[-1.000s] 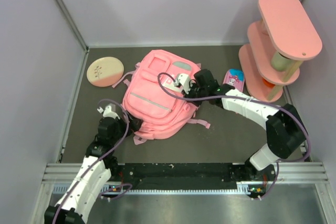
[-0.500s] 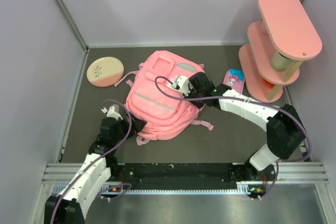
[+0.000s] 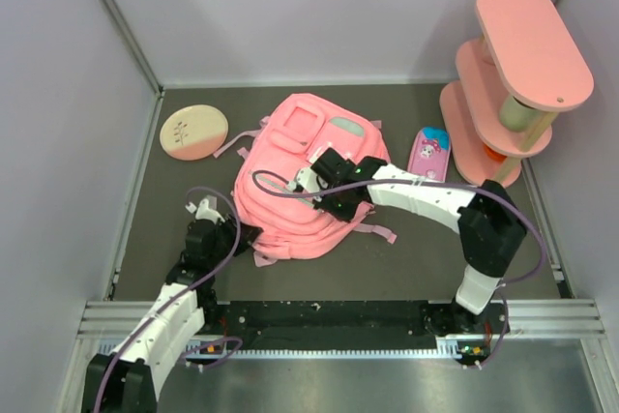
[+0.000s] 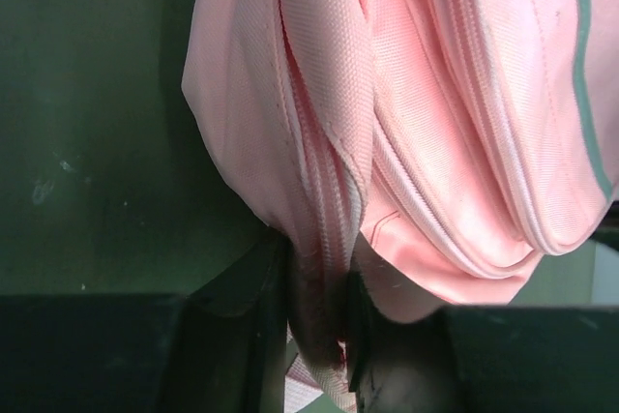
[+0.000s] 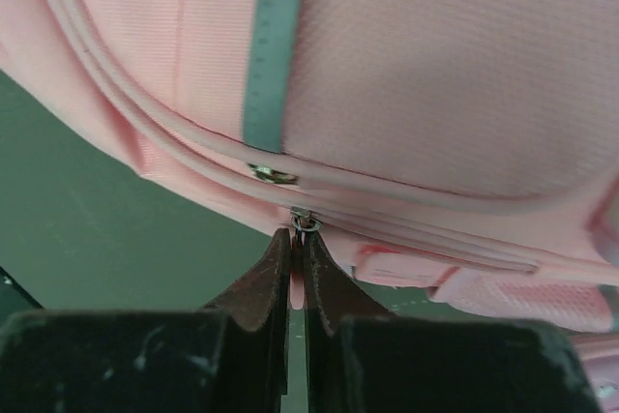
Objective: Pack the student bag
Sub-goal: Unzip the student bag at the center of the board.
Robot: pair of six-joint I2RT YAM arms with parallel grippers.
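The student bag (image 3: pixel 295 157), a large pink backpack, lies front up in the middle of the dark mat. My right gripper (image 3: pixel 314 186) rests on its front. In the right wrist view this gripper (image 5: pixel 298 244) is shut on a pink zipper pull (image 5: pixel 306 223) at the bag's seam, below a grey strip (image 5: pixel 271 45). My left gripper (image 3: pixel 246 232) is at the bag's near-left edge. Seen from the left wrist, the left gripper (image 4: pixel 317 287) is clamped on a hanging fold of the bag's pink fabric (image 4: pixel 319 191).
A round cream and pink disc (image 3: pixel 193 132) lies at the back left. A small pink cartoon pencil case (image 3: pixel 428 154) sits right of the bag. Behind it, in the back right corner, stands a pink tiered shelf (image 3: pixel 513 74). Grey walls close in three sides.
My left gripper has closed on the bag's near-left edge. The right gripper has slid left and toward me across the bag with the zipper pull, and the bag has shifted slightly right.
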